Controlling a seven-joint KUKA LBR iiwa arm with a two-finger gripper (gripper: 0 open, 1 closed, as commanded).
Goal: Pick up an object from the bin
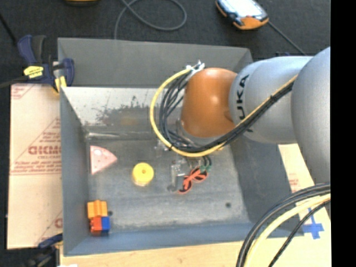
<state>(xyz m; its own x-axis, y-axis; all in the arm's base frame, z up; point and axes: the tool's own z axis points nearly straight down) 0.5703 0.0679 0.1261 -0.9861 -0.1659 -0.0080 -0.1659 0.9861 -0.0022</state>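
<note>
Dark floor and pale cardboard around, with a grey metal bin in the middle of the frame. Reaching in from the right: a big grey arm with an orange cover. Below that cover, the gripper, low over the bin floor, a bit right of the middle. Open or clenched? Cannot tell, partly hidden under the wrist. Just beside the gripper, on its right in the frame, a little tangled thing in red and black. Maybe touching it, hard to say. Nearest thing by far, so likely the one to be picked. Nothing seen lifted yet.

Further left, a yellow round piece flat on the floor, near the gripper but apart. Left of that, a pink triangle. Down in the lower left corner, a small stack of orange, blue and red blocks, well apart from the rest.

Step in hand, by the look of it: low in the bin, lining up for the grab. Next move, as a guess: shift a touch to the right over the red and black tangle, go down to the floor, squeeze gently, then lift straight up. Needs care: loose and wiry, so easy to push away or let slip.
</note>
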